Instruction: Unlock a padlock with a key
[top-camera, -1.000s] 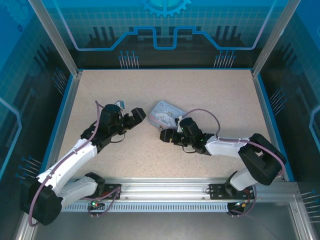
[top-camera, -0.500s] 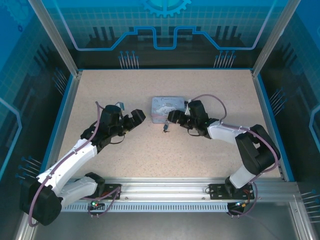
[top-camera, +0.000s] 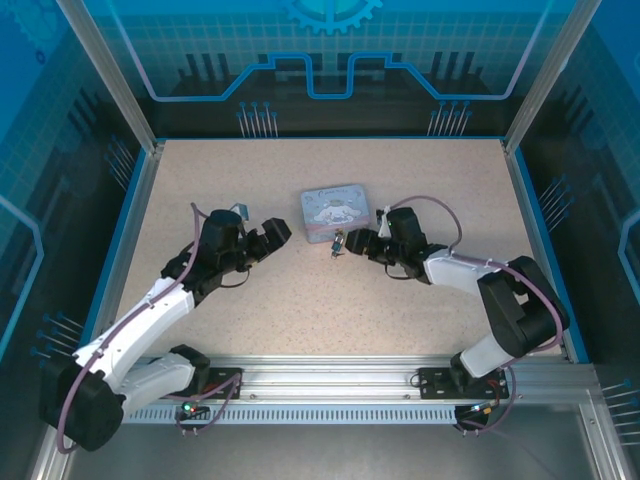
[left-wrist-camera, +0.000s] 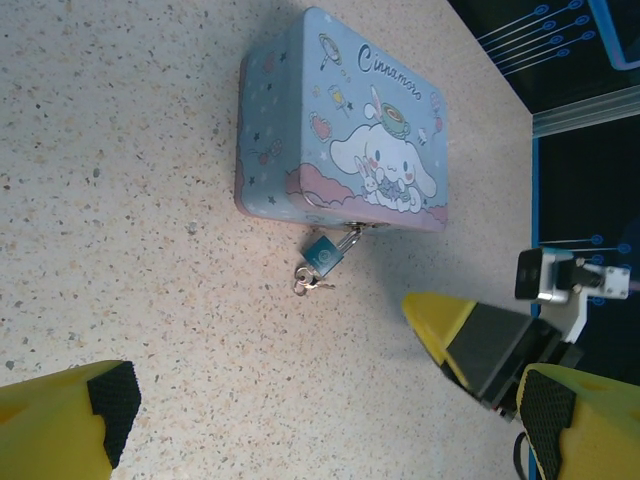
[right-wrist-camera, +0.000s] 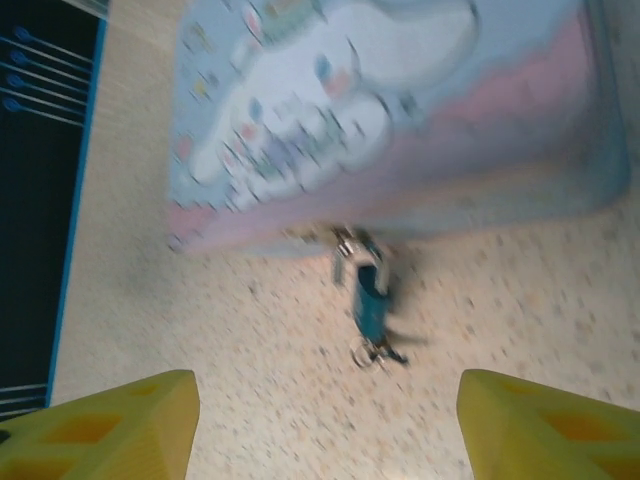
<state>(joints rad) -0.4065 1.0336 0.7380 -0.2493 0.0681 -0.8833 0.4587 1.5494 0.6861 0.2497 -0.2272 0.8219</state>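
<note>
Right gripper (top-camera: 352, 243), seen from above, stands parted and empty just beside the small bluish padlock (top-camera: 338, 243) at the near side of the rectangular tin (top-camera: 334, 212), while the left gripper (top-camera: 272, 238) gapes wide, well apart. From the left wrist, the silvery shackle hooks the tin's clasp and a tiny key (left-wrist-camera: 310, 285) touches the lock's lower end on the speckled table (left-wrist-camera: 120, 200). From the right wrist, blurred, yellow fingertips (right-wrist-camera: 120, 420) flank the lock without touching.

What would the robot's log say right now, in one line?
stage: before grasp | left gripper: open | right gripper: open, facing padlock, no contact | padlock: clipped to tin | key: at padlock's base
</note>
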